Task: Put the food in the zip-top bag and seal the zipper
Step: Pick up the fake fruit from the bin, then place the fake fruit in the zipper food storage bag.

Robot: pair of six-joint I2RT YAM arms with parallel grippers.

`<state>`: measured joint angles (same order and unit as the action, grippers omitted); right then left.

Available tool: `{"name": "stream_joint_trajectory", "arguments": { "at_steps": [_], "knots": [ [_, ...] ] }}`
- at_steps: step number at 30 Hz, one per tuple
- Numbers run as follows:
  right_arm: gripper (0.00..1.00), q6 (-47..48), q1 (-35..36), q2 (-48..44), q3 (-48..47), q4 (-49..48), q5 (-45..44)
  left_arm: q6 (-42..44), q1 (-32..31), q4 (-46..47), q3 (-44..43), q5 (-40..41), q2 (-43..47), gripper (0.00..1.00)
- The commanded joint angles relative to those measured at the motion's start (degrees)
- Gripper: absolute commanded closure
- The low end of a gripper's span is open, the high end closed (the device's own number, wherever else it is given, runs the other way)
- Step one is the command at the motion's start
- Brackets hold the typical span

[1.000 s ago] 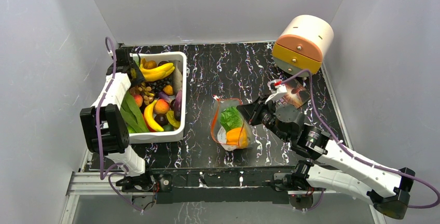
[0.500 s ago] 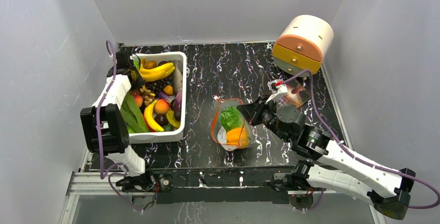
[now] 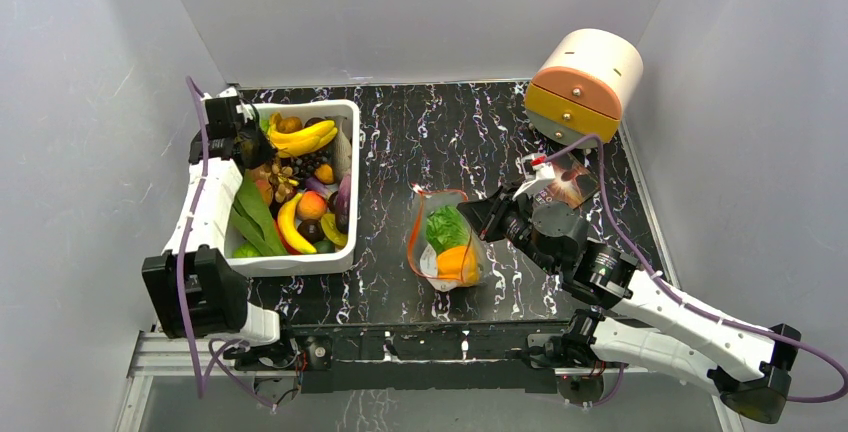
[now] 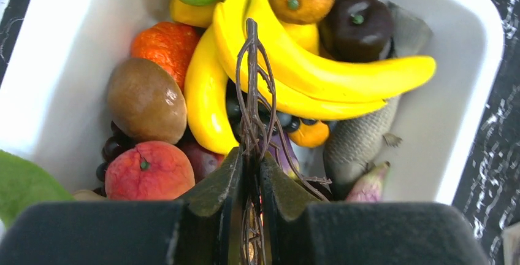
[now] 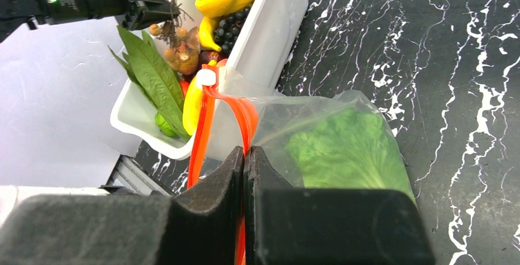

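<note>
- Left end effector is over the far left corner of the white tub. It is clenched on a brown twiggy stem, which stands up between the fingers.
- I see dark grapes under that stem in the tub; I can't tell if they are attached to it.
- The tub is packed with food: yellow bananas at its far end, long green leaves along its left side, and orange, red and purple pieces in the middle.
- The tub sits on the left of the black marbled counter.
- Zip-top bag is held up over the counter just right of the tub, not touching it. Inside are green lettuce and an orange piece.
- The red-orange zipper is parted, with the bag mouth towards the tub.
- Right end effector is right of the tub at the bag's mouth edge, pinched tight on the zipper strip.
- Dark printed packet is farther right of the tub, behind the right wrist.
</note>
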<state>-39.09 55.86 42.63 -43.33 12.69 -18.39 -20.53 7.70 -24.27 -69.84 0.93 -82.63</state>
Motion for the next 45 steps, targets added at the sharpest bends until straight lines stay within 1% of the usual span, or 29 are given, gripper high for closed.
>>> {"name": "stream_joint_trajectory", "arguments": {
  "at_steps": [1, 4, 10, 14, 20, 23, 27, 31, 36, 41, 45],
  "knots": [
    [1.00, 0.0, -0.1, 0.0, -3.2, -2.3, -3.1, 1.4, 0.1, -3.7, -1.6, -7.3, 3.9, 1.00],
    [1.00, 0.3, -0.1, 0.5, -4.0, -2.1, -4.1, 1.7, -0.1, -3.4, -0.4, -13.6, 7.3, 1.00],
    [1.00, 0.6, 0.0, 3.1, -5.6, -2.5, -5.4, 1.1, -2.1, -5.1, 1.6, -22.7, 11.2, 1.00],
    [1.00, 1.5, -0.1, 5.2, -6.3, -4.1, -6.5, 1.8, -5.2, -7.4, 1.7, -27.6, 12.7, 1.00],
    [1.00, 4.1, -0.1, 8.9, -8.5, -6.2, -7.9, 3.3, -12.4, -10.5, 1.5, -34.5, 15.3, 1.00],
    [1.00, 5.3, 0.0, 10.5, -9.3, -7.4, -8.1, 3.5, -14.0, -11.6, 1.9, -38.1, 16.7, 1.00],
    [1.00, 7.0, 0.0, 11.8, -9.2, -10.0, -8.0, 3.6, -14.7, -12.1, 3.1, -43.4, 19.1, 1.00],
    [1.00, 10.2, -0.1, 13.5, -9.6, -12.8, -7.8, 1.2, -16.7, -12.0, 4.2, -51.3, 20.2, 1.00],
    [1.00, 13.5, -0.1, 15.6, -10.3, -15.4, -9.4, -1.0, -19.7, -12.8, 4.8, -54.5, 20.9, 1.00],
    [1.00, 15.5, -0.1, 17.6, -11.3, -17.4, -10.3, -5.5, -22.0, -8.3, 7.7, -58.5, 23.1, 1.00],
    [1.00, 16.6, 0.0, 19.1, -12.4, -19.0, -11.0, -8.1, -23.5, -5.6, 9.9, -60.0, 24.2, 1.00]
  ]
}}
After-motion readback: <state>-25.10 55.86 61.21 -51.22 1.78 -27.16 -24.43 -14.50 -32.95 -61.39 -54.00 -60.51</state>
